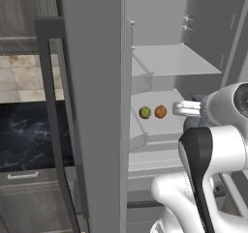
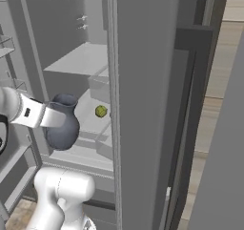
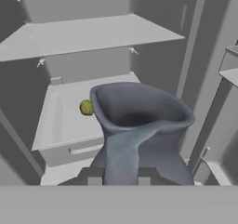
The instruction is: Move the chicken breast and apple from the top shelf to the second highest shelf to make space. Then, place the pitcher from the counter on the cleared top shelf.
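My gripper (image 2: 55, 118) is shut on the handle of the dark grey-blue pitcher (image 2: 62, 127) and holds it upright in front of the open fridge, at about the height of the second highest shelf (image 1: 162, 125). In the hand view the pitcher (image 3: 139, 125) rises just past my gripper (image 3: 120, 177). The yellow-green apple (image 1: 145, 112) and the orange-brown chicken breast (image 1: 160, 111) lie side by side on that shelf. The apple (image 3: 86, 108) peeks out left of the pitcher, which hides the chicken breast there. The top shelf (image 1: 174, 60) above is bare. The black counter (image 1: 29, 135) lies to the left.
An open fridge door (image 1: 92, 106) stands close on the left, and the other door (image 2: 147, 105) on the right. A drawer front (image 3: 76, 148) sits under the second highest shelf. Door bins (image 3: 230, 65) jut out at the right of the hand view.
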